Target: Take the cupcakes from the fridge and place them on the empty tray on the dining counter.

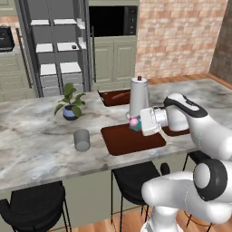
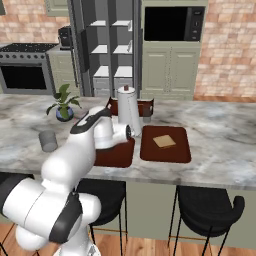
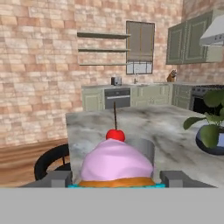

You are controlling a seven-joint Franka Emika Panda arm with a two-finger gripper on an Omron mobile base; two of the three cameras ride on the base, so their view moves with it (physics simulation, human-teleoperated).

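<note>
Holding tight, the gripper [image 1: 134,123] has a cupcake [image 1: 134,122] squeezed between its two fingers, just over the back edge of the empty tray [image 1: 131,139]. From the hand view the cupcake [image 3: 116,161] looks big, with pink frosting, a red cherry on top and a bit of teal wrapper at the bottom, and one grey fingertip [image 3: 175,178] sits on each side of it. The empty tray is dark reddish brown and flat, and it lies on the marble desk [image 1: 31,136] near the front edge. In the right base view the white arm hides part of this tray [image 2: 117,155]. A tall white paper-towel roll [image 1: 138,97] stands upright just behind the gripper. A second brown tray [image 2: 165,144] lies beside the empty one, and it has a flat tan piece of food [image 2: 164,141] on it. A third brown tray [image 1: 114,97] lies farther back on the desk, behind the roll. A small grey cup [image 1: 82,139] stands on the desk to the left of the empty tray, a little apart from it. A green plant in a blue pot [image 1: 70,105] stands behind the cup. Black stools [image 1: 36,207] are tucked under the desk. Far back, the fridge [image 1: 56,47] stands open, and its white shelves show. One tiny dark thing sits on a shelf there, too small to tell what it is.
</note>
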